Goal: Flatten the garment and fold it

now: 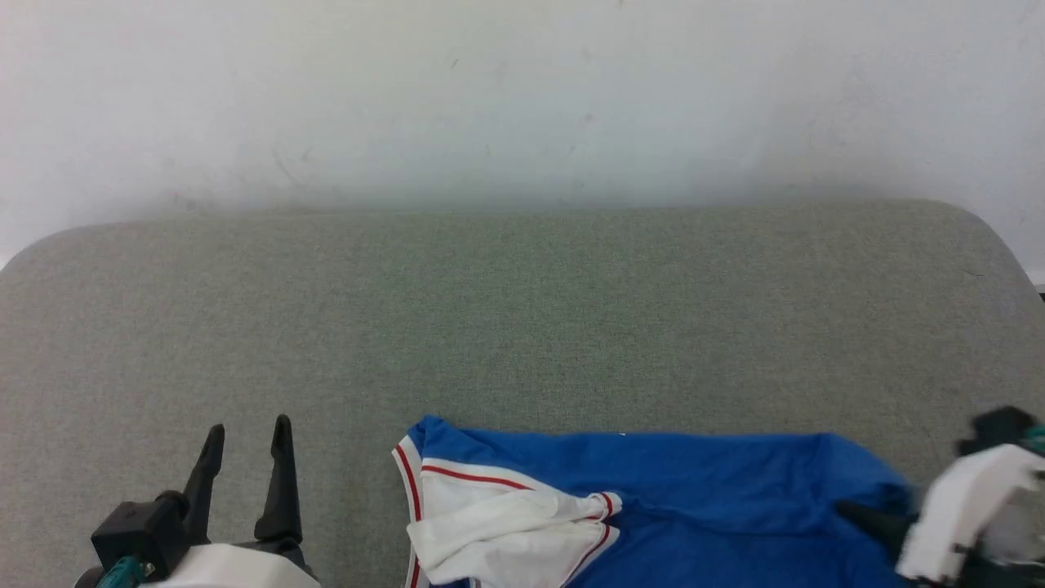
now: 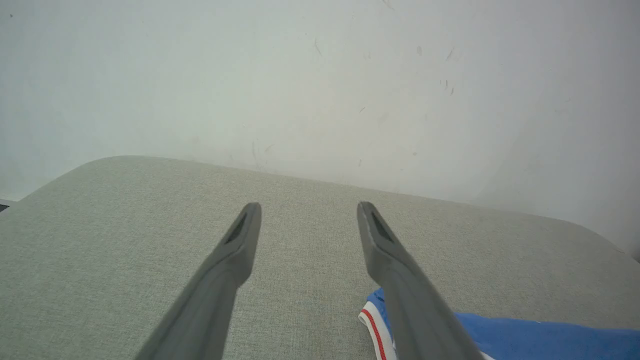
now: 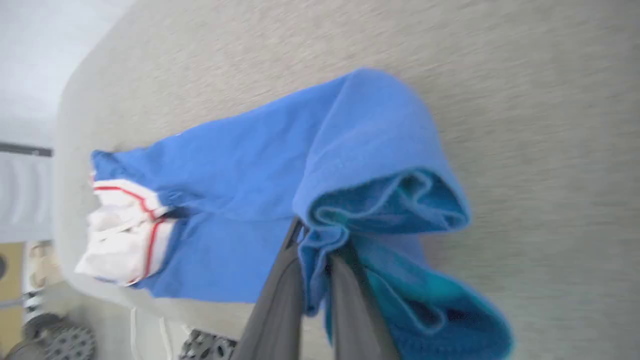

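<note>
We see the garment (image 1: 702, 482) lying along the near edge of the grey fabric-covered bench (image 1: 522, 310), from about the middle of that edge out toward the near right corner. Its long axis runs left to right, parallel to the near edge. The white sleeve (image 1: 498, 531), trimmed with thin red stripes, is bunched at the left end, and the blue body stretches away to the right. The lower part of the garment runs off the bottom of the head view.

At the right end, the right gripper (image 1: 853, 513) is blurred in the head view. In the right wrist view we see its two dark fingers (image 3: 272, 305) pressed together on a fold of blue cloth, with the gripper (image 3: 317, 245) pinching the garment (image 3: 240, 170) so that the hem bunches and curls above the bench top. In the same view the white sleeve end lies close to the bench's edge.

The left gripper (image 1: 249, 426) hangs over the near left part of the bench with its fingers spread wide, well apart from the sleeve. In its own wrist view the gripper (image 2: 308, 206) points toward the far edge, and a corner of the garment (image 2: 525, 340) shows just beside the right-hand finger.

From the garment's far side to the far edge and its two rounded corners runs a broad stretch of bare fabric. A pale, scuffed wall (image 1: 522, 98) stands behind that edge.
</note>
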{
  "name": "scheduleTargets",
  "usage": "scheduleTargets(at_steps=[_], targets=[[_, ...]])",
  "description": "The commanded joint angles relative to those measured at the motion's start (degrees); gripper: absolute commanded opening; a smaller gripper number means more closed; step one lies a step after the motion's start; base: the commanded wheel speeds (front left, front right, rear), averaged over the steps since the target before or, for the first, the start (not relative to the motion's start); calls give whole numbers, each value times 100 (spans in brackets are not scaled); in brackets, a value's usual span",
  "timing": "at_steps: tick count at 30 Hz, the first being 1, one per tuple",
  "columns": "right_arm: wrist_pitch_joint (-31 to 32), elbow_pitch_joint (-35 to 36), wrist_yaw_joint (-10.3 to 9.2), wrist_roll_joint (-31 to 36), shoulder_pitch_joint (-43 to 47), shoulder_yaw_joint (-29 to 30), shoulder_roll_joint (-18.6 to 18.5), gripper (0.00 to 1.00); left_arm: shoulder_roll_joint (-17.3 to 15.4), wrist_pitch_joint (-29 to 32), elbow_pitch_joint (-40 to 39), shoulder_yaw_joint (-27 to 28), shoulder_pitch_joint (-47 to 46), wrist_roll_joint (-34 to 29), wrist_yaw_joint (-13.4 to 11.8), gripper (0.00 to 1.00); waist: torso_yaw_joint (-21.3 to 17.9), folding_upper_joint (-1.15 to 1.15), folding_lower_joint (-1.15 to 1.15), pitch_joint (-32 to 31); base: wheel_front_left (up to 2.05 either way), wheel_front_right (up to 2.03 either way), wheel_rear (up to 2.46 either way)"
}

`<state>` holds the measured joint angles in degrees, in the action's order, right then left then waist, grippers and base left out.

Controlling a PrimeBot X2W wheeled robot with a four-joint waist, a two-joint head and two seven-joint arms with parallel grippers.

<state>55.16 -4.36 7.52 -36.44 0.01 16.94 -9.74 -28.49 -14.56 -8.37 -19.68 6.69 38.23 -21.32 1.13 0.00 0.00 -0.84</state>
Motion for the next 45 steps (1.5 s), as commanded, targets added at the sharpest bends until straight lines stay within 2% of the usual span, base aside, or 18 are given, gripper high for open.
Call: scheduleTargets(at_steps=[1,6,9,18,20,23,24,25,26,30,35,39,43,45], targets=[[330,213,-3,-569,-64,-258,385,0,-14,-2,-12,-12,-20,-53,-21,100,5,0,0,34,0,0,0],[511,372,-3,-1362,-116,-953,637,0,-8,15,2,-49,-93,-57,10,100,70,0,0,81,0,0,0],[198,167,-3,-1734,-256,-1533,678,0,36,21,12,-55,-173,-31,34,100,162,0,0,116,0,0,0],[-1566,-900,-3,-3317,-1051,-3841,685,0,44,59,80,-149,-458,-97,119,100,583,0,0,265,0,0,0],[-1915,-1191,-3,-3387,-1257,-4259,685,0,53,59,100,-155,-497,-102,126,100,645,0,0,309,0,0,0],[-2556,-1789,-3,-3121,-1568,-4724,685,0,73,58,135,-173,-549,-106,141,100,717,0,0,367,0,0,0],[-2785,-1996,-3,-3030,-1662,-4851,685,30,80,57,148,-179,-565,-108,146,100,733,0,0,382,0,0,0],[-2969,-2174,-3,-2984,-1745,-4988,685,81,87,56,160,-185,-579,-110,151,100,747,0,0,392,0,0,0],[-3138,-2308,-3,-2951,-1832,-5127,685,100,92,54,171,-189,-589,-111,154,100,755,0,0,403,0,0,0],[-3587,-2551,-3,-2737,-2229,-5737,686,100,89,44,201,-157,-575,-102,144,100,712,0,0,408,0,0,0],[-3748,-2450,-3,-1922,-2753,-6589,666,100,73,38,219,-134,-521,-97,115,100,570,0,0,339,0,0,0],[-3847,-2137,-3,-1174,-3039,-7198,409,100,69,40,219,-136,-495,-85,106,100,455,0,0,286,0,0,0],[-4294,-1717,-3,-719,-3037,-7264,101,100,81,38,222,-137,-445,-69,80,100,348,0,0,230,0,0,0],[-4690,-1493,-3,-556,-2890,-7051,-56,100,90,35,224,-131,-416,-55,74,100,293,0,0,203,0,0,0]])
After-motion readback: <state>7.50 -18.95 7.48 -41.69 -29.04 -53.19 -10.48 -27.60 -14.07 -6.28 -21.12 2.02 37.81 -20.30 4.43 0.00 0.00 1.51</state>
